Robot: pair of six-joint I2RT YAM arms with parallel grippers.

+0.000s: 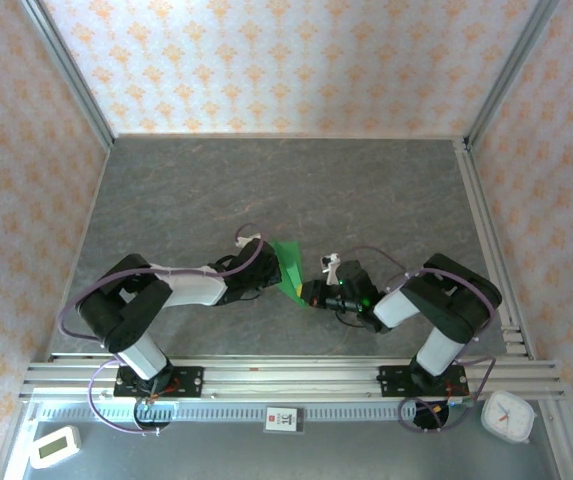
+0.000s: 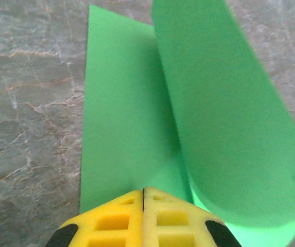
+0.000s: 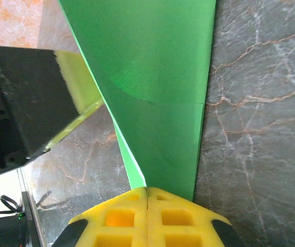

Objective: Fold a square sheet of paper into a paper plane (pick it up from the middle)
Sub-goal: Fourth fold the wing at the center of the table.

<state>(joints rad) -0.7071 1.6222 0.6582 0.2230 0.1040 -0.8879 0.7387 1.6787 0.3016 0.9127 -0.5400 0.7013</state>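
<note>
Currently the paper sheet (image 1: 289,268) stands half-folded near the middle of the table's near edge. The right gripper (image 3: 146,189) is closed on its end. The left gripper (image 2: 143,191) is closed too, though I cannot tell whether it grips paper. Uneven pulling could tear the sheet or skew the crease.

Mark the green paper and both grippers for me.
square sheet of paper (image 1: 291,265): top view, middle of the green sheet.
left gripper (image 2: 143,191): left wrist view, where its yellow fingertips meet.
right gripper (image 3: 147,189): right wrist view, where its yellow fingertips meet.
</note>
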